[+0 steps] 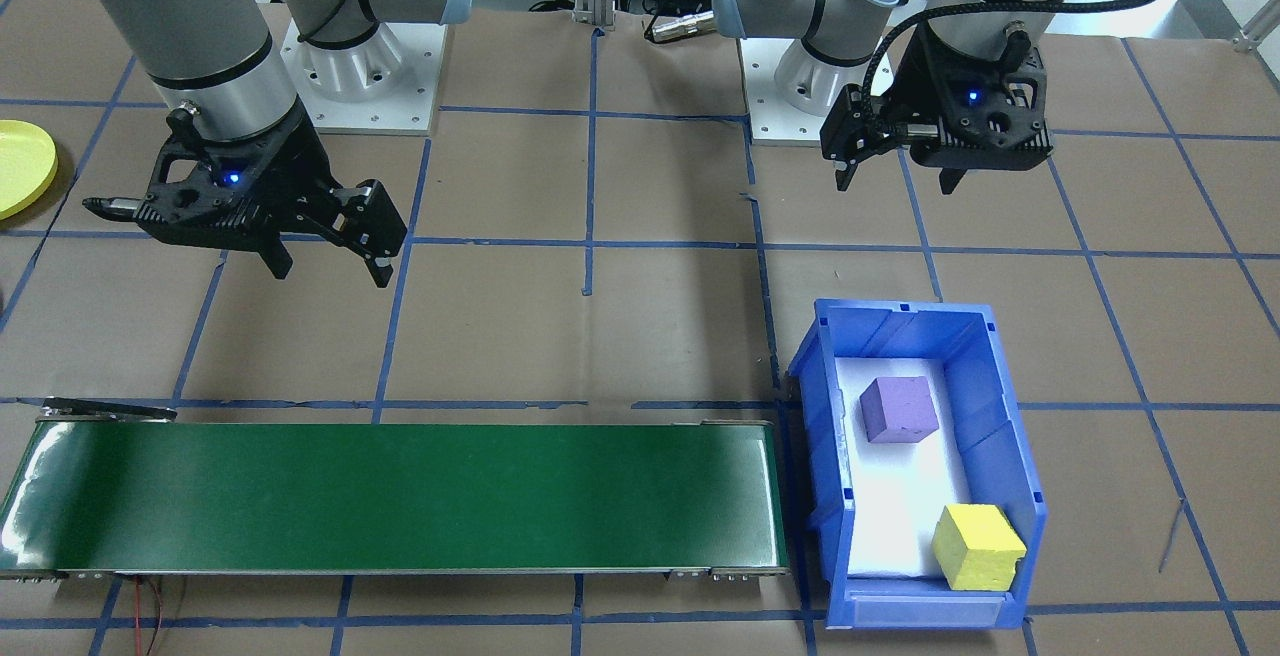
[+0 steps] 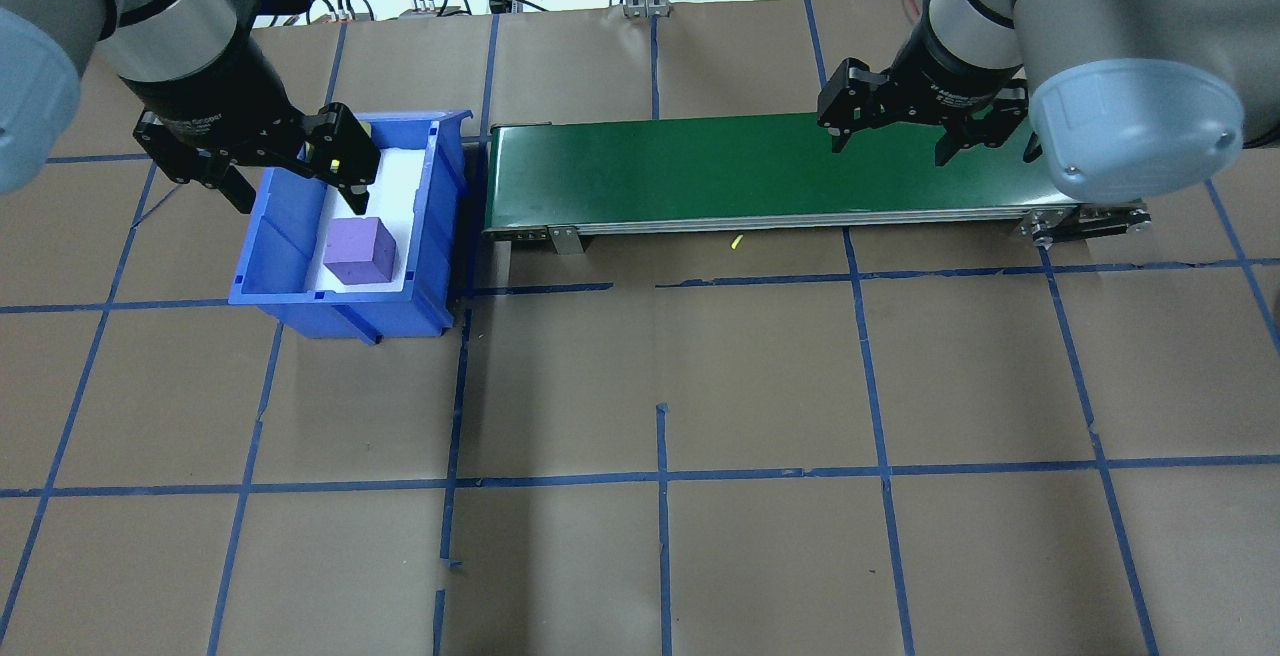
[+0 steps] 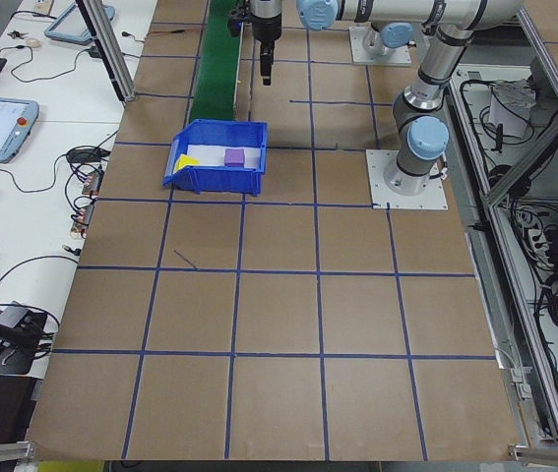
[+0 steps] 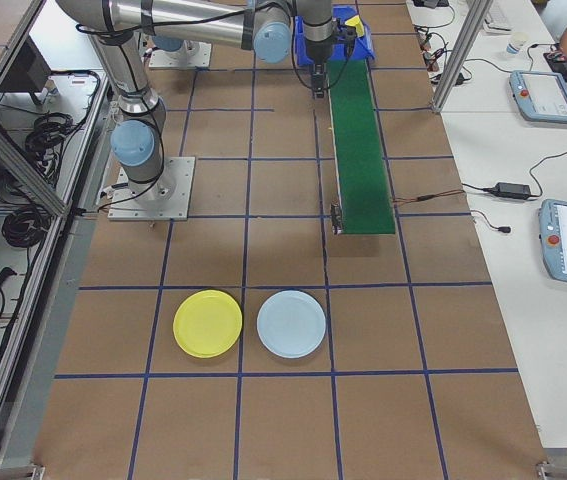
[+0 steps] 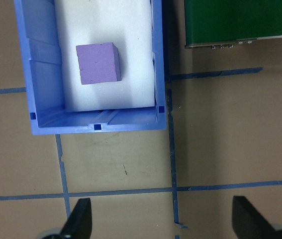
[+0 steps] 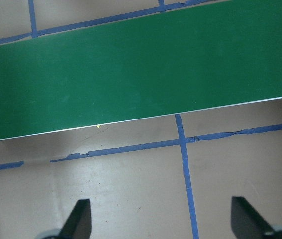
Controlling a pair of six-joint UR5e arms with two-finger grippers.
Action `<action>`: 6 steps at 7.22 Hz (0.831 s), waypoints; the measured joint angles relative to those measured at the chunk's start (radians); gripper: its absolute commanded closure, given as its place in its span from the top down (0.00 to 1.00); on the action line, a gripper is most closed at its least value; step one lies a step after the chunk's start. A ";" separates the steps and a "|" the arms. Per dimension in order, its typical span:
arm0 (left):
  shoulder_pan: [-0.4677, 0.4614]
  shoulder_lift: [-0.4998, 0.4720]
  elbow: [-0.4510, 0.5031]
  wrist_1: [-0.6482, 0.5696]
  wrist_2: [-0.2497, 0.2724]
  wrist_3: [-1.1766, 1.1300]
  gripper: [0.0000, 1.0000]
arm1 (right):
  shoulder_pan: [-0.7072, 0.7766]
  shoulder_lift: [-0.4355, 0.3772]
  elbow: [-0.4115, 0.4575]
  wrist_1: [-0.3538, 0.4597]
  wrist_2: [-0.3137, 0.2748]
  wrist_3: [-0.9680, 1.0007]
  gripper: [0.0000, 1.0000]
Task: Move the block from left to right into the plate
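I hold my left gripper [image 1: 900,171], jaws spread, near the blue bin [image 1: 1008,441] to grab a block [image 1: 899,409], while my right gripper [image 1: 330,261], jaws spread, waits by the belt [image 1: 400,496].

You see two silver-grey arms with pale blue joint caps, white bolted bases, black grippers: left gripper [image 1: 900,176], right gripper [image 1: 330,261], blue LEDs, braided cable.

Brown worktop [image 2: 760,556] gridded with blue tape. Blue bin [image 1: 1000,416], white-lined, holds a purple cube [image 1: 898,410] and a yellow cube [image 1: 977,547]. Beside it, a dark green belt [image 1: 400,496]. Yellow plate [image 4: 207,323], pale blue plate [image 4: 291,323].
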 measured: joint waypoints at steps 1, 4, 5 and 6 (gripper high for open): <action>-0.001 -0.001 -0.002 0.000 -0.001 -0.002 1.00 | -0.001 -0.001 0.000 0.002 0.000 0.002 1.00; 0.003 -0.009 -0.006 0.002 0.031 0.113 1.00 | 0.006 -0.003 0.001 0.005 0.000 0.001 1.00; 0.011 -0.036 0.001 0.038 0.053 0.223 1.00 | 0.006 -0.004 0.001 0.005 0.000 0.000 1.00; 0.019 -0.095 0.023 0.125 0.063 0.296 1.00 | 0.006 -0.004 0.002 0.005 0.000 0.000 1.00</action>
